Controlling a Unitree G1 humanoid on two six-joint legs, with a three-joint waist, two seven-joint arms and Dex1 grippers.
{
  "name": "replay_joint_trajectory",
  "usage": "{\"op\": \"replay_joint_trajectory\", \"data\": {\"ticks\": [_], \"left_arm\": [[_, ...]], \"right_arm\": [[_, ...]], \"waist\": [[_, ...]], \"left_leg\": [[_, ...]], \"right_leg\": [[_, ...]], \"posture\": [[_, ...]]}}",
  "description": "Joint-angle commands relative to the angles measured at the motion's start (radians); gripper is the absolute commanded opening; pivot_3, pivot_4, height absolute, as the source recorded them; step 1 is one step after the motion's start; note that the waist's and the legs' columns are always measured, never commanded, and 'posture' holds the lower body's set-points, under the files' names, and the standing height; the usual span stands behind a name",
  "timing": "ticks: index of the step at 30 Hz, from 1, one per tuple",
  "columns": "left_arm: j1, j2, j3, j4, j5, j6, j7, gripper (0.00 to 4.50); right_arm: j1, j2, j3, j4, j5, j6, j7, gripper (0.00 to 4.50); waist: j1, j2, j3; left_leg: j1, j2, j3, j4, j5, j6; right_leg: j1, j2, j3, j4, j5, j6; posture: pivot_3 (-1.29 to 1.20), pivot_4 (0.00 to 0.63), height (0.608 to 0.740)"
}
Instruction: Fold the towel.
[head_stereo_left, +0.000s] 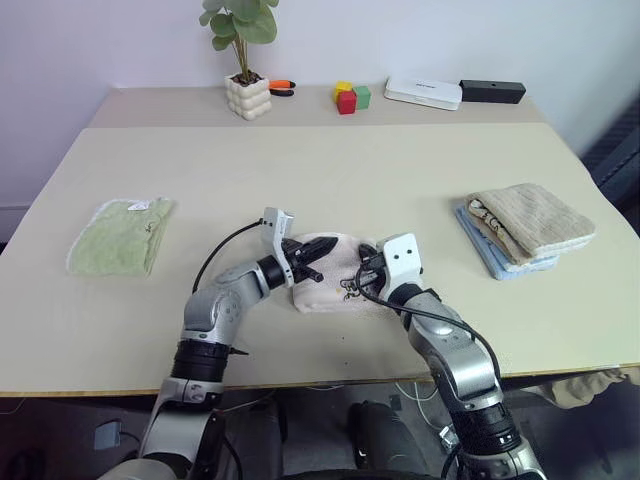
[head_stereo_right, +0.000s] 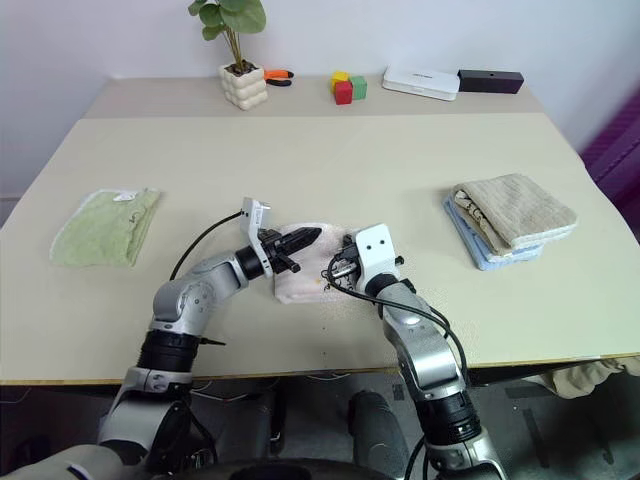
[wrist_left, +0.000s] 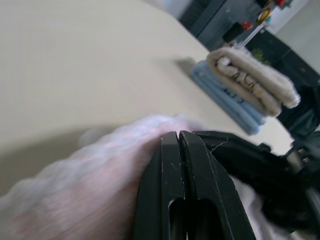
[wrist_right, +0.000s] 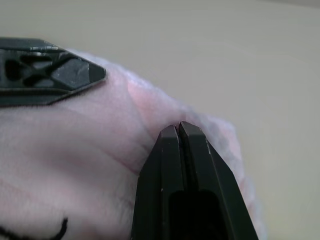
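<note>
Pale pink terry towel (wrist_left: 95, 185) blurred in left wrist view; small dark embroidered drawing (wrist_right: 35, 232) cut off by edge.

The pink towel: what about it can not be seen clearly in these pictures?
- Left eye view: both end effectors, left and right, cover part of the towel, so its fold layers are hidden.
- Left wrist view: the towel is blurred.
- Right wrist view: the embroidered drawing is cut off by the edge.
</note>
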Motion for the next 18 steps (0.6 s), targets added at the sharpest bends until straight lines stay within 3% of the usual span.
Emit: {"op": "replay_joint_trajectory", "data": {"ticks": [1,18], "left_arm": [[0.001,0.004,0.005,0.034,0.026,-0.041,-0.002,0.00],[0.021,0.023,0.014,0.017,0.032,-0.059,-0.033,0.00]], "right_arm": [[0.008,-0.001,-0.008,-0.005,-0.018,-0.019,0.003,0.02],[0.011,0.030,-0.081,0.030,-0.029,-0.066,-0.033,0.02]], "waist": [[0.000,0.000,0.000],[0.000,0.000,-0.001]], "left_leg": [[0.000,0.000,0.000,0.000,0.000,0.000],[0.001,0.000,0.000,0.000,0.000,0.000]], "right_leg": [[0.000,0.000,0.000,0.000,0.000,0.000],[0.001,0.000,0.000,0.000,0.000,0.000]], "posture": [[0.00,0.150,0.740],[0.00,0.150,0.740]]}}
